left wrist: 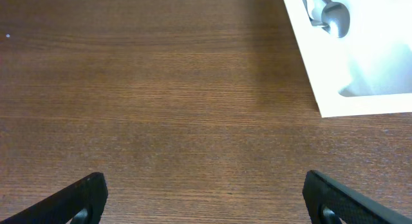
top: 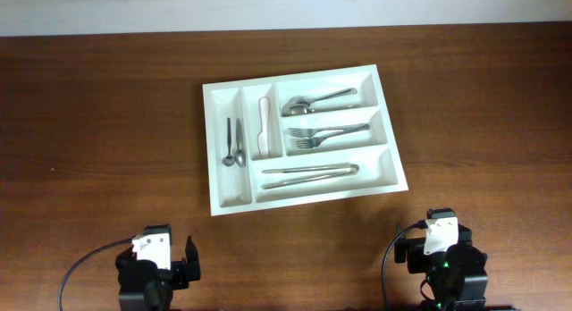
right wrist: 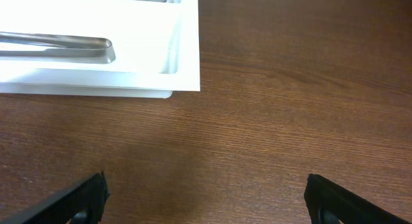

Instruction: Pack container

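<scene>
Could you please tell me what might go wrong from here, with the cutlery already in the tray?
1. The container lies skewed, its near corners just ahead of the open left tool and right tool; a low forward reach could catch the rim and shove it.
2. The long utensils in its nearest compartment lie loose and could slide or jump out if it is bumped.

Brown wooden table (top: 89, 123); pale wall strip (top: 268, 7) behind.
</scene>
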